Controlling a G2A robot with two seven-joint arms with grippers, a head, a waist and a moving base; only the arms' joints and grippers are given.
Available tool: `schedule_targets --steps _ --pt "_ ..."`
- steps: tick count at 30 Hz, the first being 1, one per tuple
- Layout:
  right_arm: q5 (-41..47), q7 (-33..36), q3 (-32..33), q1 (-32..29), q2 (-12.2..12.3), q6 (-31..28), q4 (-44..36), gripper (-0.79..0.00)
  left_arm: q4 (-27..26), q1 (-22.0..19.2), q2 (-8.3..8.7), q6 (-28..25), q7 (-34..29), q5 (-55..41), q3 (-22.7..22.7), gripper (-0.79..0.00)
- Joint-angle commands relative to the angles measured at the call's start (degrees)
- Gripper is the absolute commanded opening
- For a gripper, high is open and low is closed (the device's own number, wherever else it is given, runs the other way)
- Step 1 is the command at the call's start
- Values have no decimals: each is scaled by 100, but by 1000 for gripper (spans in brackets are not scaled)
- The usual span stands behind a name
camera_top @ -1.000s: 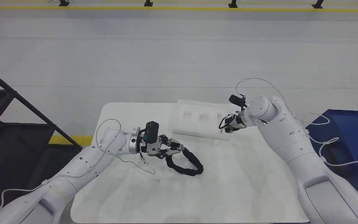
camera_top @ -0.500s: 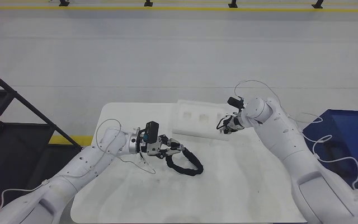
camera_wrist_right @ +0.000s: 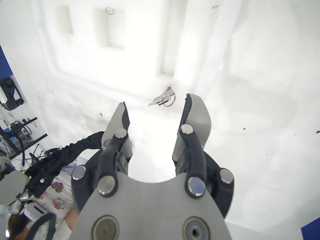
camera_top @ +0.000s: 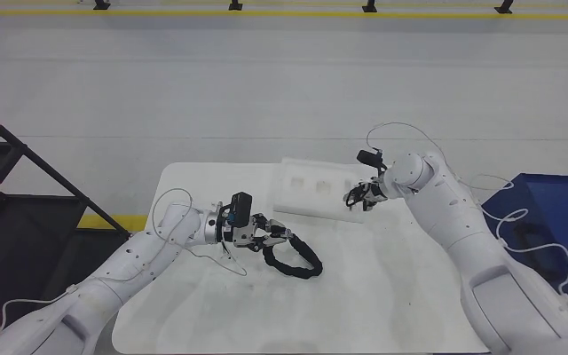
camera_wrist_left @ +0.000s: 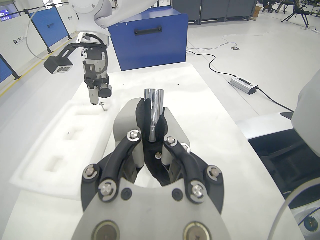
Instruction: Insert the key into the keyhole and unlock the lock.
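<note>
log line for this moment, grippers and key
left gripper: shut on lock | right gripper: open, over key | key: lying on foam tray | insertion: not yet

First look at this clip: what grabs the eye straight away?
The left gripper is shut on a black cable lock over the middle of the table, the lock's chrome cylinder sticking out between the fingers. Farther across, the right gripper hovers open just above a small ringed key lying on the white foam tray.
</note>
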Motion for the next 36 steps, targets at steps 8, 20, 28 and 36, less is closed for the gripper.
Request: schedule_targets --steps 8,20,28,36 --pt "180 63 135 -7 -10 445 71 -397 0 0 0 0 0 0 0 -785" --pt "216 4 17 -66 -176 1461 7 -489 0 0 0 0 0 0 0 -785" --pt "269 -167 -37 -28 -298 1634 222 -480 0 0 0 0 0 0 0 -785" --pt "341 -430 -65 43 -433 1801 504 -505 0 0 0 0 0 0 0 -785"
